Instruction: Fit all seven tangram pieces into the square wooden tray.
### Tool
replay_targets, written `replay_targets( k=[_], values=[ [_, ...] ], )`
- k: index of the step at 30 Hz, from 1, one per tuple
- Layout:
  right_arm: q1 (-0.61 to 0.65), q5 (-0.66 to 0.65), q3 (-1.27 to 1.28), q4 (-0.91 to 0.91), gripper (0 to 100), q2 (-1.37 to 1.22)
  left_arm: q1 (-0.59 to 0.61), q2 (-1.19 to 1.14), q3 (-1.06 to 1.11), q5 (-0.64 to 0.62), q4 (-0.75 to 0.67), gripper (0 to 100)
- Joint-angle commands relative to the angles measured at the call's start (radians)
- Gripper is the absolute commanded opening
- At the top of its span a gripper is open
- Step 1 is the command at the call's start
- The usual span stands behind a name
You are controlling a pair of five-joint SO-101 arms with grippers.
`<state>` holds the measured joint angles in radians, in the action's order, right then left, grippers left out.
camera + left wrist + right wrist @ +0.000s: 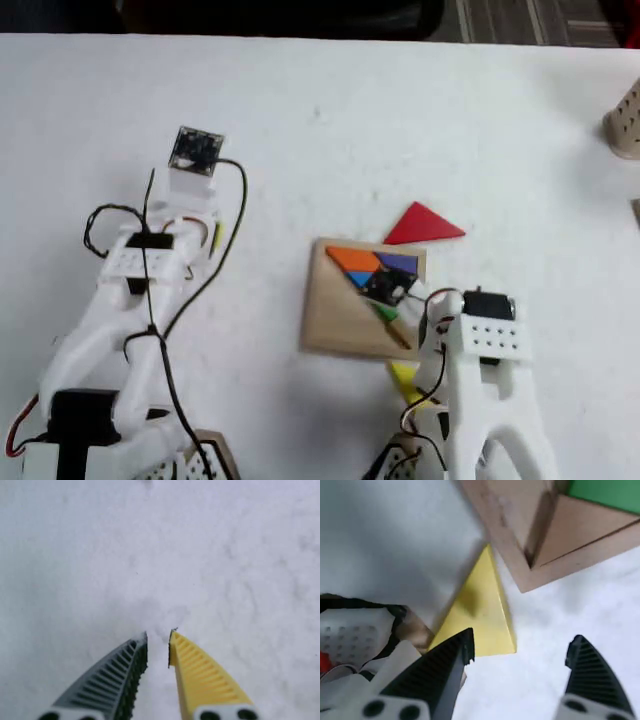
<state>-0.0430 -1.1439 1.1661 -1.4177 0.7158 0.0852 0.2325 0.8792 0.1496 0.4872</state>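
right tool (522,639) released over yellow triangle (477,605) beside wooden tray (505,520) corner | left tool (157,639) nearly clenched, empty, above desk (150,555) | red triangle (425,224) mid-frame, outside tray's upper right corner

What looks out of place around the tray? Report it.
Two pieces lie outside the wooden tray: the red triangle on the table off its far corner, the yellow triangle beside its near corner, by the open right gripper. The tray sits askew to the table's edge.
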Motion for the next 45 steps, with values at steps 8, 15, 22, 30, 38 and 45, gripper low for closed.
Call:
replay_targets(
  k=[8, 15, 22, 30, 38, 45],
  values=[
    [-0.033, -0.150, 0.109, 0.183, 13.9, -0.131, -0.018, 0.015, -0.003, 0.011, -0.029, 11],
    [-0.070, -0.069, 0.083, 0.288, 14.2, -0.200, -0.018, 0.015, -0.003, 0.011, -0.029, 11],
    [-0.173, -0.032, 0.046, 0.420, 14.2, -0.209, -0.018, 0.015, -0.003, 0.011, -0.029, 11],
    [-0.289, -0.031, -0.061, 0.447, 14.2, -0.209, -0.018, 0.015, -0.003, 0.011, -0.025, 11],
    [-0.294, -0.037, -0.150, 0.153, 25.7, -0.199, -0.018, 0.015, -0.003, 0.011, -0.025, 11],
    [-0.243, -0.038, -0.114, 0.064, 40.4, -0.200, -0.018, 0.015, -0.003, 0.011, -0.028, 11]
  ],
)
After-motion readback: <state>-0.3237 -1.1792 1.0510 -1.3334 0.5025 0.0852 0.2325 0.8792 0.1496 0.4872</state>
